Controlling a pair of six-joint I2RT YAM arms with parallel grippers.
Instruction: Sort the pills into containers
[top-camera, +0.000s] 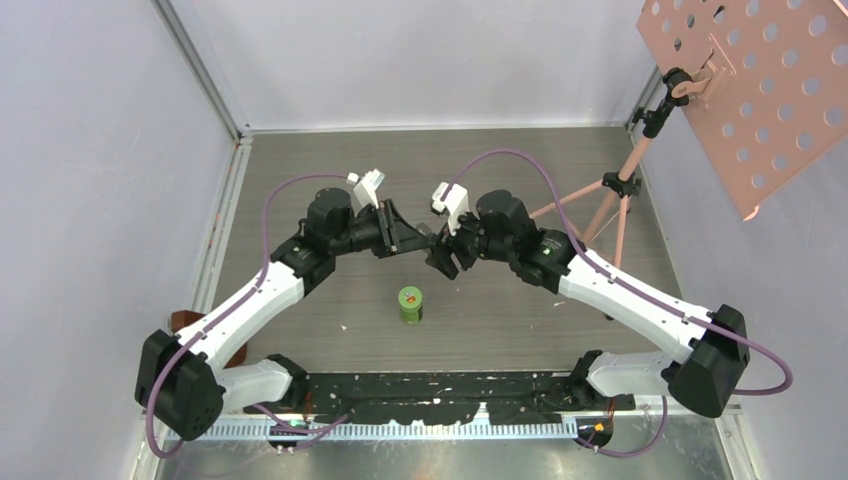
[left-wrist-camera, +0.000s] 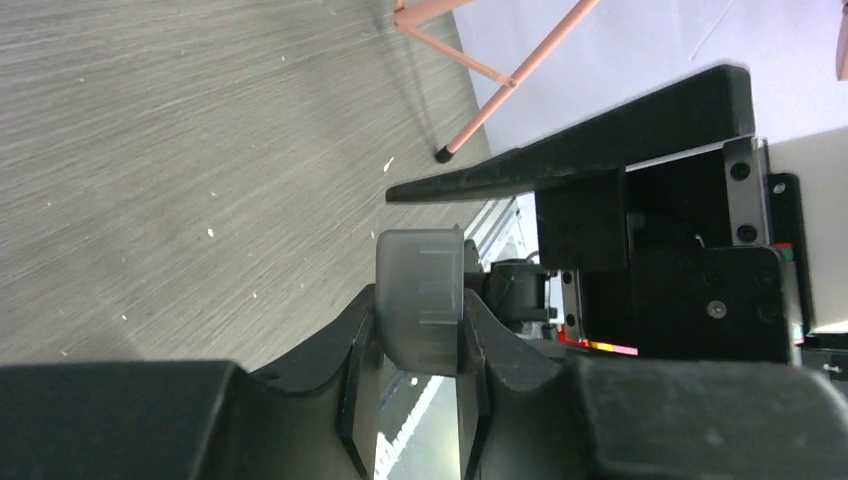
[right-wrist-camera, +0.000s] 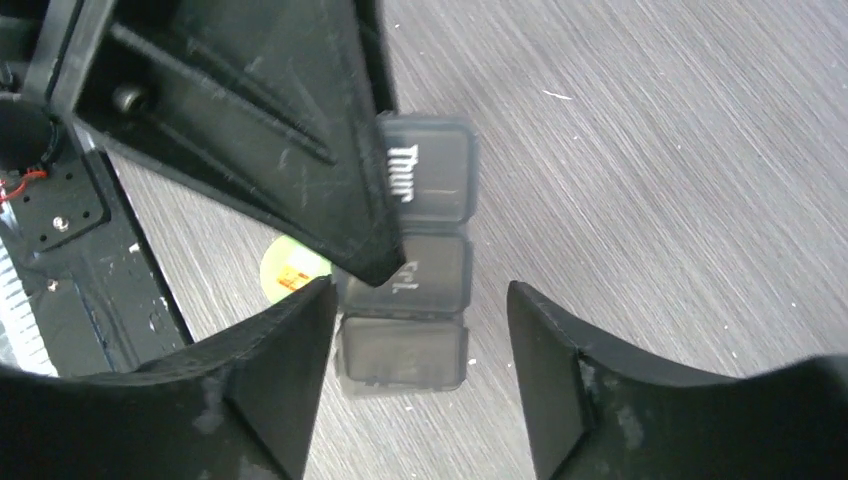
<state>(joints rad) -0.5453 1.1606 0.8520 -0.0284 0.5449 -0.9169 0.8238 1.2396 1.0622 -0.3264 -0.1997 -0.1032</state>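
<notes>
Meeting mid-table, both arms hold their grippers tip to tip above the wood-grain table (top-camera: 520, 320).

Left gripper (left-wrist-camera: 418, 345): fingers clamped on the grey pill case (left-wrist-camera: 420, 300), seen edge-on in the left wrist view, a translucent grey block pinched between the two pads. In the right wrist view the same case (right-wrist-camera: 415, 290) shows as a strip of small lidded compartments, one lid printed "Thur", another partly hidden by the left finger (right-wrist-camera: 300, 130) lying across it. The case is off the table, held up in the air between the two grippers.

Right gripper (right-wrist-camera: 420, 330): fingers spread, one on each side of the case's lower end, left pad just beside the case edge, right pad clearly apart from it. Not gripping. Whether the left pad touches the case, cannot tell.

Green bottle (top-camera: 410, 304): upright on the table, near centre, just in front of the grippers and below them, red-marked top facing up. Free of both grippers. A bit of its top (right-wrist-camera: 290, 270) peeks out behind the case in the right wrist view.

Pills: none that I can make out; a few pale specks on the table, too small to tell.

Pink tripod (top-camera: 610, 200) with perforated board (top-camera: 770, 90) stands at the far right, well apart from the bottle.
</notes>
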